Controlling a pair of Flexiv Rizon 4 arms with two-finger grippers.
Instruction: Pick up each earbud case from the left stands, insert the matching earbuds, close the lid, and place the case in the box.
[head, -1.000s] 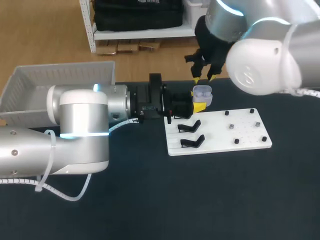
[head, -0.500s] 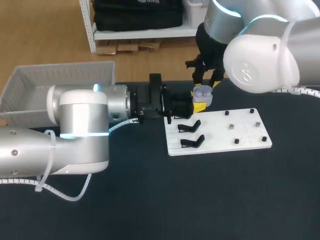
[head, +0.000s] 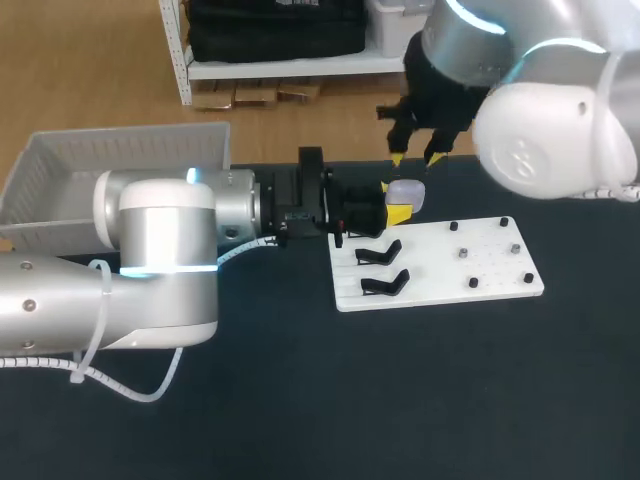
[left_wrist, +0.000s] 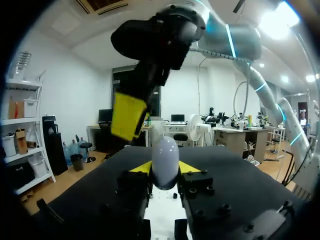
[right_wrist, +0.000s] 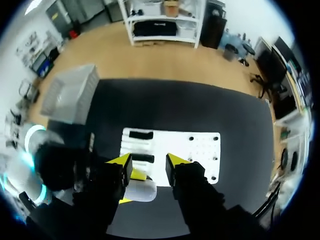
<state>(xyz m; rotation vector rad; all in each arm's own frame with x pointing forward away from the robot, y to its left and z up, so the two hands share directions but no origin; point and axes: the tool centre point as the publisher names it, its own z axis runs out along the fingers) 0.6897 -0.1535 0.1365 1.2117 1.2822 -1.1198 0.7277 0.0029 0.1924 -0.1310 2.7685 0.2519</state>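
Holding the earbud case (head: 404, 193) clamped between its fingers, the left gripper (head: 393, 212) was not yet placed for the drop.
The case stood on end over the white board's (head: 480, 275) far left corner, lid apparently down. The right gripper (head: 414, 160) hung just above it, fingers apart, gripping nothing. The box (head: 60, 165) lay well off to the left, beside the left arm.

Head view: fixed above and behind, gives you the tabletop (head: 400, 400), looking down. Left wrist view: low and close, facing level out past the left hand (left_wrist: 165, 169); right wrist view: high, facing straight down. All three share the earbud case (head: 405, 190).
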